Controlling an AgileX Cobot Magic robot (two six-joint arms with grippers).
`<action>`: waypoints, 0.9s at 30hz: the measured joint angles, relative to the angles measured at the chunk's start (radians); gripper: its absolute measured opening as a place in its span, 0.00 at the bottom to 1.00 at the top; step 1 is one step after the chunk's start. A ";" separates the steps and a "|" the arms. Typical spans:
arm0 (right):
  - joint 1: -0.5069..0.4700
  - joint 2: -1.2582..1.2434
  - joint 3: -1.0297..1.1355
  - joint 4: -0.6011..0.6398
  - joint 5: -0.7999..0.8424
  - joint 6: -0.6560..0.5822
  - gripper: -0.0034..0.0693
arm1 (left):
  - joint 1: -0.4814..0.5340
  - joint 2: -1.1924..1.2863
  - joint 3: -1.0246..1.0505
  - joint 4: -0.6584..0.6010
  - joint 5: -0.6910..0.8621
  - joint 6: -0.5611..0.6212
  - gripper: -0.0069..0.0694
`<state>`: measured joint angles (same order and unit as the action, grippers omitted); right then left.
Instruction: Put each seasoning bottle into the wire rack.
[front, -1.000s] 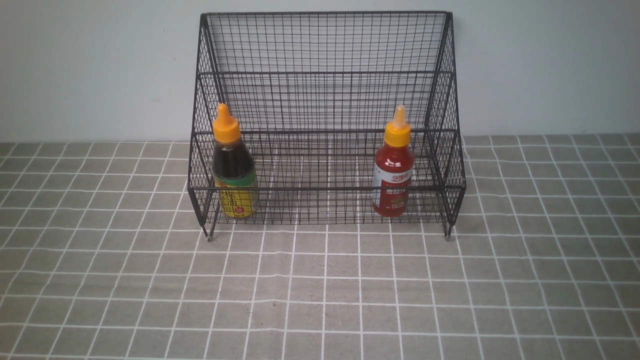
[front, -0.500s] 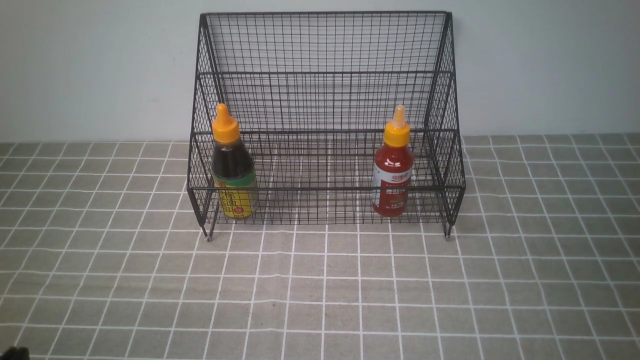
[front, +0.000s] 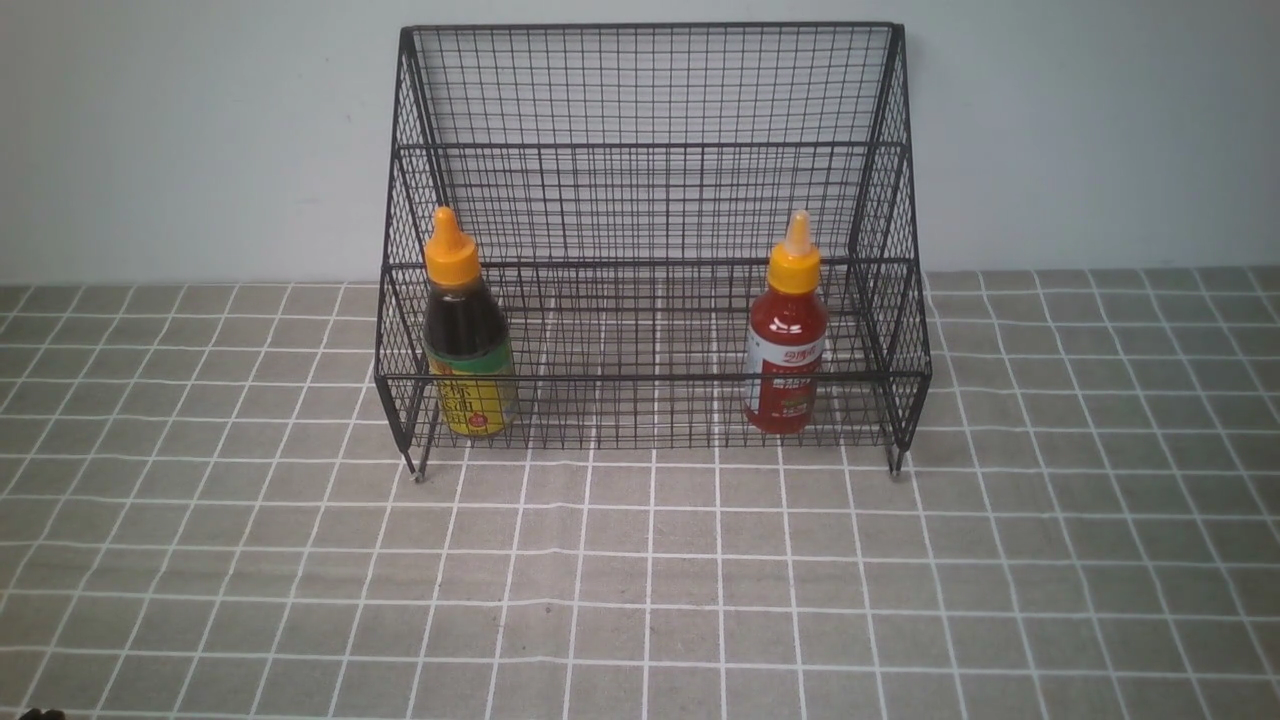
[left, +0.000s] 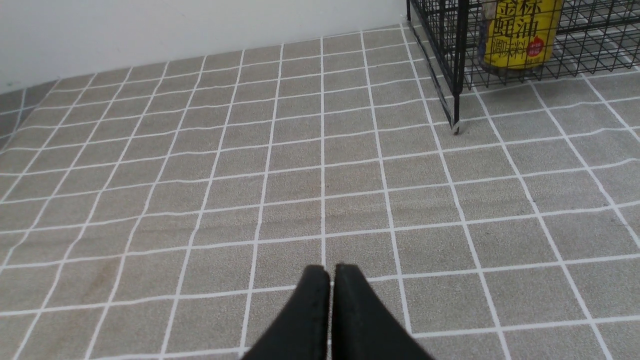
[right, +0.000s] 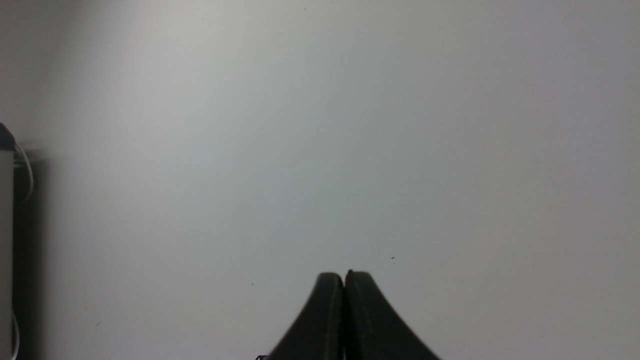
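The black wire rack (front: 650, 90) stands at the back middle of the table against the wall. The dark brown bottle (front: 466, 330) with the yellow-green label stands upright in its lowest tier at the left. The slimmer red bottle (front: 786, 335) stands upright in the same tier at the right. In the left wrist view the brown bottle's yellow label (left: 520, 32) shows behind the rack's corner leg (left: 456, 95). My left gripper (left: 331, 272) is shut and empty, low over the cloth, well short of the rack. My right gripper (right: 344, 276) is shut and empty, facing a bare wall.
A grey cloth with a white grid (front: 640, 580) covers the table. A pale wall (front: 180, 140) runs behind the rack. A dark bit of the left arm (front: 40, 713) shows at the front view's bottom left corner. A grey post with cables (right: 7, 240) shows at the right wrist view's edge.
A dark bit of the left arm has come into the bottom left corner of the front view. The bottles and the rack have not moved.
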<state>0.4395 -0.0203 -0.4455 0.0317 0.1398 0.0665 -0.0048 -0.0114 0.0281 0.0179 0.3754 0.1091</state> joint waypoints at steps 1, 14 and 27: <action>0.000 0.000 0.000 0.000 0.000 0.000 0.03 | 0.000 0.000 0.000 0.000 0.000 0.000 0.08; 0.000 0.000 0.001 0.000 0.000 0.019 0.03 | 0.000 0.000 0.000 -0.001 0.004 0.000 0.08; 0.000 0.001 0.244 -0.049 0.096 -0.157 0.03 | 0.000 0.000 0.000 -0.003 0.004 0.000 0.08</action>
<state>0.4395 -0.0193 -0.2017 -0.0168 0.2353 -0.0909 -0.0048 -0.0114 0.0281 0.0148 0.3796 0.1091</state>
